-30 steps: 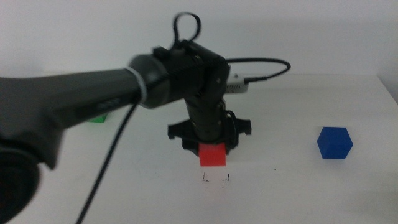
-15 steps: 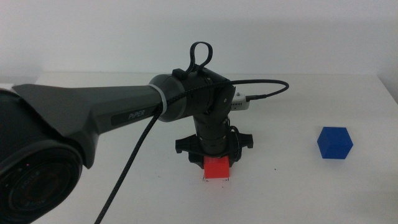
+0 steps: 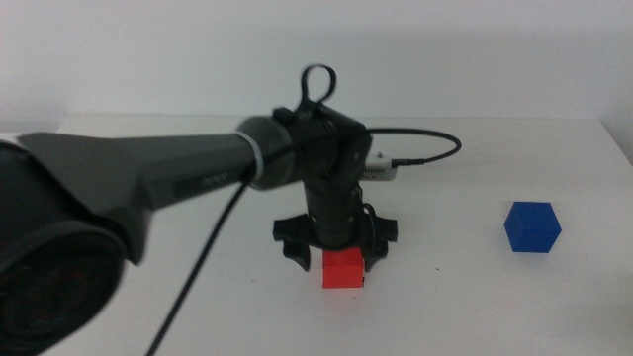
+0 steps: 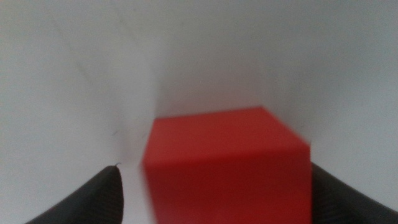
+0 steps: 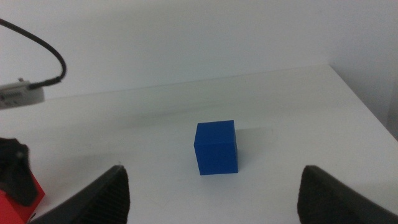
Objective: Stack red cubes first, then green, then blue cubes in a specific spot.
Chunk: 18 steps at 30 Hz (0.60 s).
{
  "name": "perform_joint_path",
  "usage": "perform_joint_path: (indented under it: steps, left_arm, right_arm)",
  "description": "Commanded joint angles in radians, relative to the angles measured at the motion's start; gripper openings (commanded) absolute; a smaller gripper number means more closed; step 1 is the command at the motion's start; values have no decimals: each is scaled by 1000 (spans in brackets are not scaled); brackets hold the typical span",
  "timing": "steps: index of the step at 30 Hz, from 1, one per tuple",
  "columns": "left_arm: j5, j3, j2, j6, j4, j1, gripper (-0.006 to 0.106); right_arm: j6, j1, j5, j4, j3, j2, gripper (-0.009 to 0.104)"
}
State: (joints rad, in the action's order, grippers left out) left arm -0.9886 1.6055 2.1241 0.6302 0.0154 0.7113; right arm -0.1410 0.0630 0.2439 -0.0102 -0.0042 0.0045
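Observation:
The red cube (image 3: 343, 268) rests on the white tabletop near the front centre, covering the scribble marks of the spot. My left gripper (image 3: 336, 253) reaches down over it, jaws open on either side. In the left wrist view the red cube (image 4: 227, 165) fills the space between the spread jaws of the left gripper (image 4: 211, 190), with a gap on one side. The blue cube (image 3: 532, 226) sits alone at the right. My right gripper (image 5: 212, 186) is open and empty, hovering short of the blue cube (image 5: 216, 147). The green cube is hidden behind the left arm.
The left arm (image 3: 148, 188) crosses the left half of the middle view and blocks the table behind it. A black cable (image 3: 425, 138) and a small white connector (image 3: 381, 166) lie behind the gripper. The table's right edge (image 3: 621, 148) is near the blue cube.
The left gripper lowered the red cube forward onto the scribble marks, and its jaws have spread apart from it. The blue cube has not moved.

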Motion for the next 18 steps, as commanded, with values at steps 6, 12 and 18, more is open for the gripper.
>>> perform_joint_path:
  steps: [6, 12, 18]
  left_arm:
    - [-231, 29, -219, -175, -89, -195, 94]
    - [-215, 32, -252, -439, 3, -500, 94]
    - [-95, 32, -226, -521, 45, -654, 94]
  right_arm:
    - [4, -4, -7, 10, 4, -5, 88]
    - [4, -4, -7, 10, 4, -5, 88]
    - [4, -4, -7, 10, 4, -5, 88]
